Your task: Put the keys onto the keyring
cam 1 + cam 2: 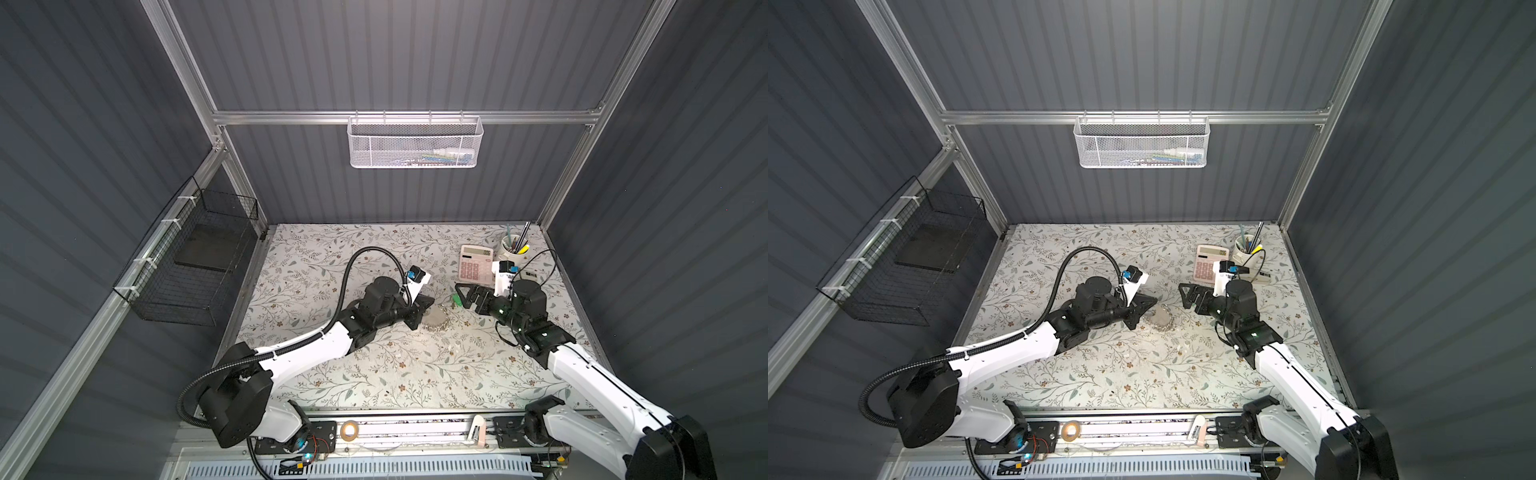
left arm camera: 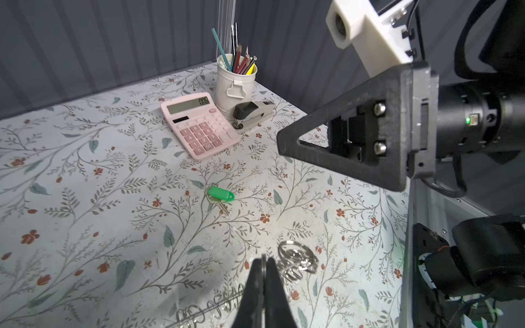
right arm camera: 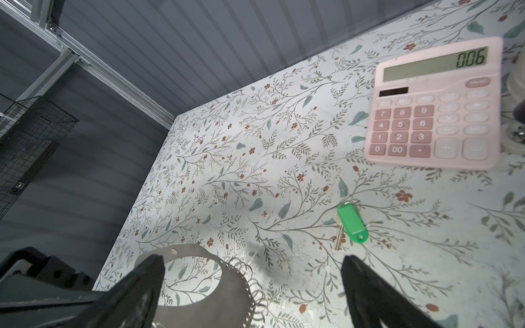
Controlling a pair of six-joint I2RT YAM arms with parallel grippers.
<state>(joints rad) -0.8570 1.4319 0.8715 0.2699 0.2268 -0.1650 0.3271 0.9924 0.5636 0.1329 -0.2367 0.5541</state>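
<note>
The right gripper (image 3: 252, 272) is spread wide open, with nothing in it and touching nothing. In its wrist view, one finger sits in front of the keyring (image 3: 193, 251) and the other just short of the key (image 3: 352, 223), with bare table (image 3: 255, 142) between them.

The left gripper (image 2: 264, 264) is the opposite. Its fingers are squeezed tight together with a thin sliver of metal poking out at the tips, so it looks clamped on the keyring's edge. The keyring is a flat grey metal hoop with loads of little wire rings strung along it, held up in the air above about mid-table.

The key lies flat on the table just right of the keyring, on the near side of the pink calculator (image 3: 434, 113) and right by the open fingers. In a top view the key (image 1: 458, 300) is only a speck of green next to them. Its long axis runs roughly near-far, with the loop end toward the far wall and the blade tip pointing near and a touch left. The green plastic part lies alongside the blade on its right.

As for readable stuff, the calculator display says 006. The buttons show 0-9, 00 and a dot, and the function buttons are too blurry to make out.
</note>
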